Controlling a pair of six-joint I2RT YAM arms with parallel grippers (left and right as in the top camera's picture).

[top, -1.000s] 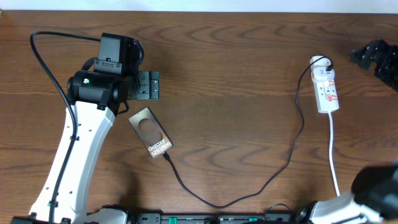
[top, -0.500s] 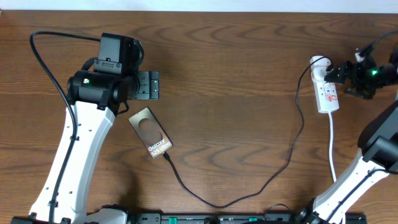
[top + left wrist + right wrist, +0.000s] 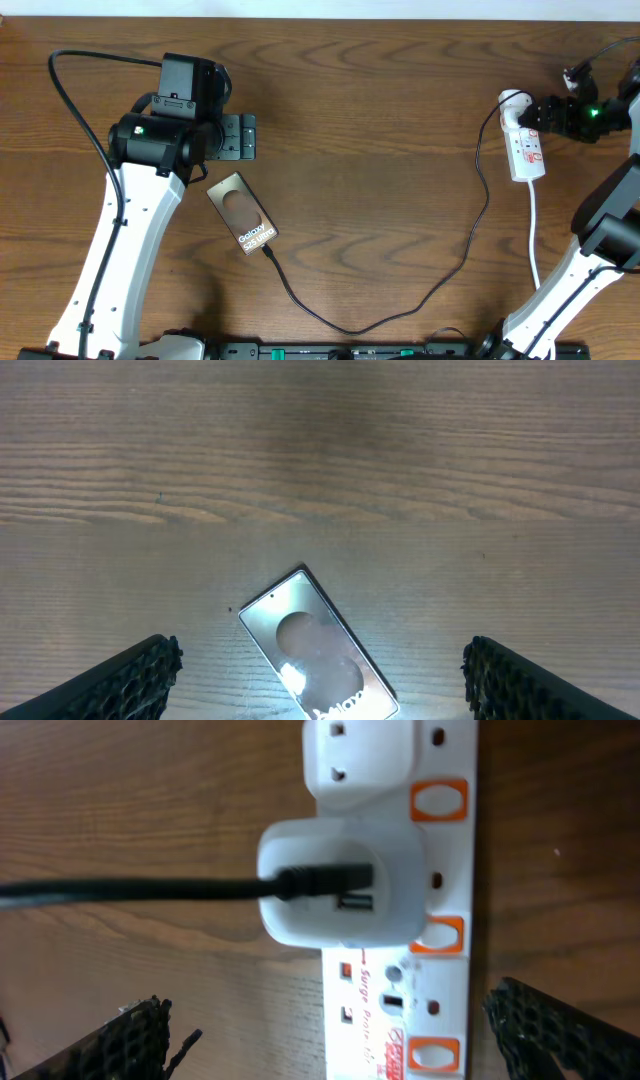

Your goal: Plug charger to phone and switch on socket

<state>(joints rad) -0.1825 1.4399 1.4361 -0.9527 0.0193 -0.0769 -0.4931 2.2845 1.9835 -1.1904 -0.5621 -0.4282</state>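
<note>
As seen from overhead, the phone (image 3: 241, 214) lies flat on the table (image 3: 380, 80), left of centre. Its long axis runs on a diagonal from upper left to lower right, and the lettered end points lower right. The charger (image 3: 488, 205) meets that lower-right short edge with its tip. Whether the tip is fully seated cannot be told. From there the black cable loops towards the near edge, then climbs right to a white adapter (image 3: 512, 100) on the far end of the socket (image 3: 524, 143). The socket lies at the right, long axis running far to near with a slight tilt, and its white cord (image 3: 535, 240) leaves the near end. The left gripper (image 3: 238, 137) hangs just above and left of the phone, apart from it. The right gripper (image 3: 540, 112) sits at the socket's far end, approaching from the right. Contact cannot be judged.

Left wrist view: the phone lies on the wood below centre, diagonal, its lower end cut by the frame. Both fingers (image 3: 130, 678) stand at the bottom corners, jaws spread wide, holding nothing.

Right wrist view: the socket's long axis runs top to bottom, orange switches (image 3: 440, 800) along its right side. The adapter sits on it, and the charger leaves it horizontally to the left. Fingers (image 3: 560, 1030) appear at both lower corners, jaws spread, with the socket between them in the picture
</note>
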